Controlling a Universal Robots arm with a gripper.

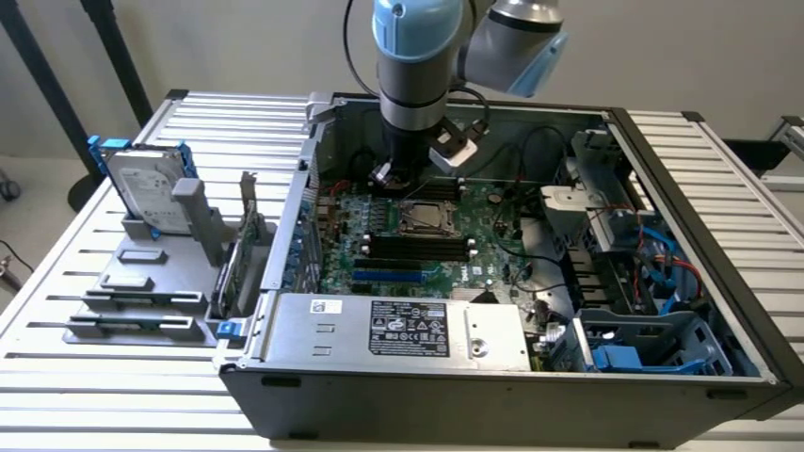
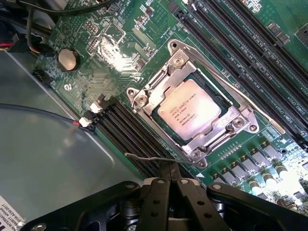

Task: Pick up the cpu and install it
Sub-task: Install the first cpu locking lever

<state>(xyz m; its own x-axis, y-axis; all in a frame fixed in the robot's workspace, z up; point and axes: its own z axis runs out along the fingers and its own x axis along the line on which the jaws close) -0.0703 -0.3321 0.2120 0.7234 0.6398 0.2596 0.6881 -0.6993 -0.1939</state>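
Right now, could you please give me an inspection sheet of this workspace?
Surface: slatted metal table carrying an open computer case.
Job's things: cpu sits in the socket on the motherboard, with a metal frame around it.
Clutter: hard drive upright in a grey rack beside the case.
Grippers: gripper shut, holding nothing, above the board near the socket.
Cables: black cables and blue cables inside the case.
Surroundings: pale wall, black stand legs.

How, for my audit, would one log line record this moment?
cpu: in socket | gripper: shut, close by socket
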